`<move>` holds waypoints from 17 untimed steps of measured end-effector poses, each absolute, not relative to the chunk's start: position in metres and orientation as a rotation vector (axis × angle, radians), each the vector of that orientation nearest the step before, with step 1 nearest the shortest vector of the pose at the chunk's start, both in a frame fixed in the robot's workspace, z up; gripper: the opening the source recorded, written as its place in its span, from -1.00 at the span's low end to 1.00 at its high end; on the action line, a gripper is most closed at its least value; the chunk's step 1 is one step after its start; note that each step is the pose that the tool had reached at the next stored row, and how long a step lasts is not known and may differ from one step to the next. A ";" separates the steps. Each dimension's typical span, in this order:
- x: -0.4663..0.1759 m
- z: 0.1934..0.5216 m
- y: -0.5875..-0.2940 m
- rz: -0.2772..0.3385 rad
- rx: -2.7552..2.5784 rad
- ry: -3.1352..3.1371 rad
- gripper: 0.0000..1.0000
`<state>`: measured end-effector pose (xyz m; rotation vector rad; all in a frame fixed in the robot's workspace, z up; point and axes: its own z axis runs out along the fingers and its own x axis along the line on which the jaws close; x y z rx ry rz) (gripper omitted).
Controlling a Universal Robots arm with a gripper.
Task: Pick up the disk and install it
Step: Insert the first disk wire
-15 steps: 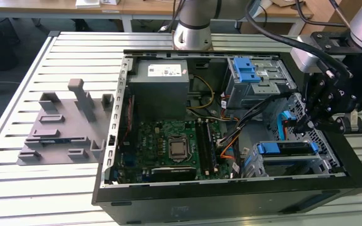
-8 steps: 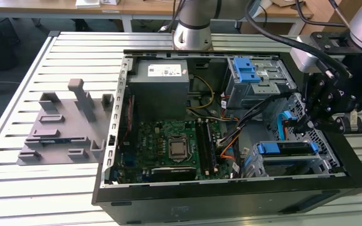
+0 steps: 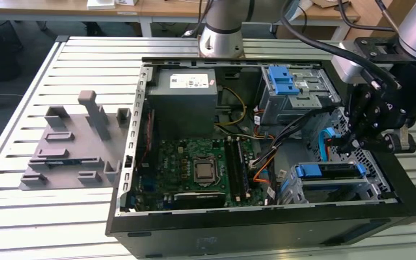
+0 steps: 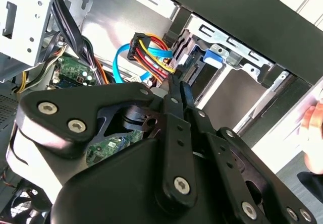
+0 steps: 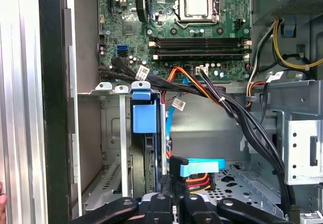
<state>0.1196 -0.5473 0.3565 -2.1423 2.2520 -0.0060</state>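
The disk sits on edge in the lower drive cage at the front corner of the open computer case, its blue carrier rail facing the motherboard. In the first wrist view the disk stands in the cage under its blue tab. My gripper hangs just behind that cage, apart from the disk, fingers shut with nothing seen between them. In the second wrist view the gripper tips meet by the coloured power cable plug. In the first wrist view the gripper is next to a blue data cable plug.
The motherboard, the grey power supply box and an upper cage with blue tabs fill the case. Loose black, orange and yellow cables cross beside the disk cage. A grey fixture stands on the table. A person's hand is near the case.
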 end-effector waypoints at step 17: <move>0.120 0.349 -0.546 -0.006 -2.142 2.252 -0.53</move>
